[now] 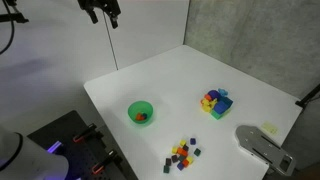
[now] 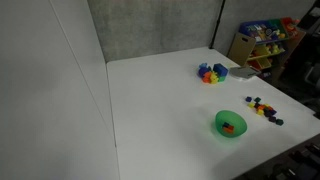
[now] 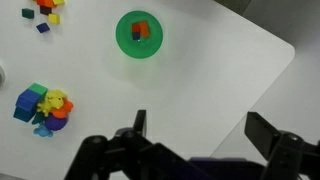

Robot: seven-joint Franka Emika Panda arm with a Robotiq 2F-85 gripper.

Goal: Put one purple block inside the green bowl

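The green bowl (image 1: 141, 112) sits on the white table and shows in both exterior views (image 2: 230, 124) and in the wrist view (image 3: 139, 35). It holds a small orange-red block and a darker one. A scatter of tiny coloured blocks (image 1: 183, 153), some purple, lies near the table's edge; it also shows in an exterior view (image 2: 263, 108) and at the wrist view's top left (image 3: 42, 12). My gripper (image 1: 102, 10) hangs high above the table, far from the bowl. In the wrist view its fingers (image 3: 200, 135) are spread wide and empty.
A multicoloured block cluster (image 1: 215, 101) stands apart from the bowl, seen also in an exterior view (image 2: 211, 72) and the wrist view (image 3: 40, 107). The white table (image 1: 180, 85) ends close to the bowl. A shelf of toys (image 2: 262, 42) stands beyond the table.
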